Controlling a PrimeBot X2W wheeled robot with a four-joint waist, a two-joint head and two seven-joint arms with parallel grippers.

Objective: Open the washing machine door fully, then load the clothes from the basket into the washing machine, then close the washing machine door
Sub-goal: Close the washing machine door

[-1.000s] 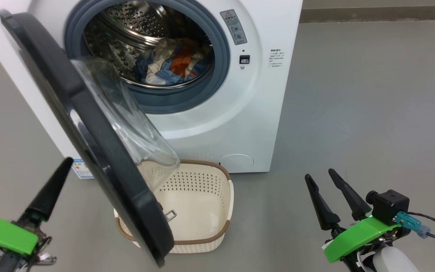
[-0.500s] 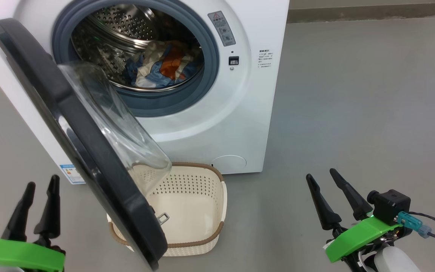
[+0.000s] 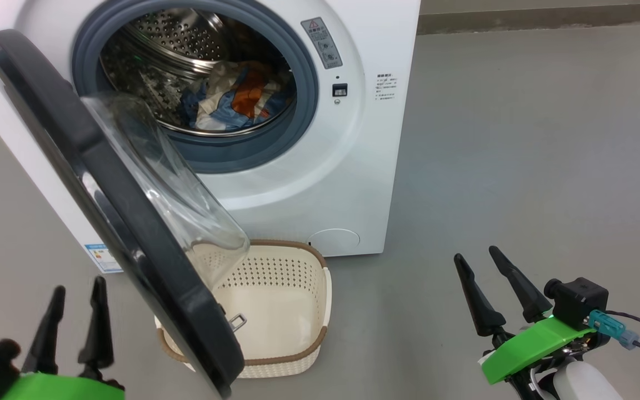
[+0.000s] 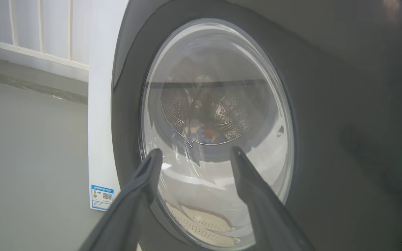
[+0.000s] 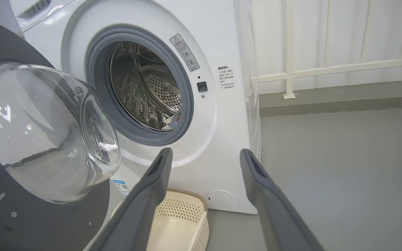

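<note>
A large white washing machine (image 3: 375,139) stands on a grey floor (image 3: 520,166), its round opening facing the viewer. The washing machine door (image 3: 103,183), glossy black with a bulging clear glass bowl, hangs swung out to the left of the opening. Below the door's lower edge, a cream perforated basket (image 3: 298,355) with a brown rim sits on the floor just in front of the machine; it looks empty. The clothes (image 3: 236,100), blue, orange and cream, lie bunched low inside the steel drum. The left pincer (image 3: 79,284), fingers spread and empty, hovers by the door's outer face. The right pincer (image 3: 475,253), also spread and empty, waits well apart at the right.

Loading seems done; closing the door seems to be what remains. A fingertip could skid on the glossy face, or the door's lower edge could catch the basket rim; the clearance cannot be judged. Cloth near the drum lip might get caught in the grey seal.

The floor is smooth, bare and matte. Behind the machine are pale wall panels and a white railing (image 5: 291,48).
</note>
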